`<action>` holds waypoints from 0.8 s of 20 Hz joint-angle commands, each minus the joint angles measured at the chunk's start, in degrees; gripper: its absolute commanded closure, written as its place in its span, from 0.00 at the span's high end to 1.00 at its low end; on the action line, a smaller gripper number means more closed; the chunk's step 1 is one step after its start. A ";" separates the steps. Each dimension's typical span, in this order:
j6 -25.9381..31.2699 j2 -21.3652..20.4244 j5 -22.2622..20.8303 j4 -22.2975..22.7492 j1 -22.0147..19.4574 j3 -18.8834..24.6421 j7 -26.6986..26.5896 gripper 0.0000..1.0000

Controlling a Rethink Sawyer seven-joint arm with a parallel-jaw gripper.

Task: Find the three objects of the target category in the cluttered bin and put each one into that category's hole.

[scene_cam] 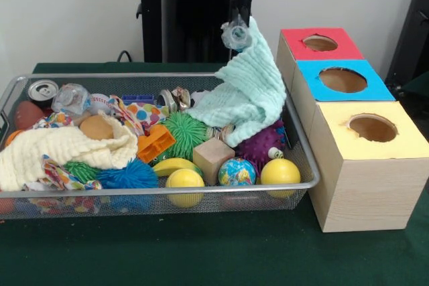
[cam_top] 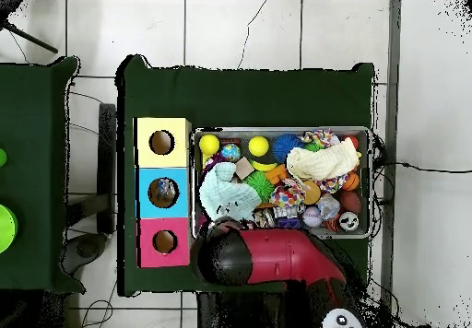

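My arm (cam_top: 277,258) comes in from the 5 o'clock corner of the overhead view, its red shell lying level and ending in a black wrist joint at 7 o'clock. In the front view my claw (scene_cam: 237,31) hangs straight down at 12 o'clock, raised, fingers closed and pinching a clear plastic bottle, with a fold of cloth caught alongside.

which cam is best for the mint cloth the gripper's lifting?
Front view: the mint cloth hangs full-length from the gripper, its lower end in the bin. Overhead shows only a pale patch beside the arm.
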 commanded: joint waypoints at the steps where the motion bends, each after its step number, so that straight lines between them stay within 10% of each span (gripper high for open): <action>1: -7.15 8.81 2.17 1.98 -1.41 1.20 8.30 0.00; 8: -1.22 18.10 -1.00 -7.88 -7.29 8.93 -6.03 0.00; 16: 3.07 14.79 -2.68 -8.76 -9.71 15.26 -9.64 0.00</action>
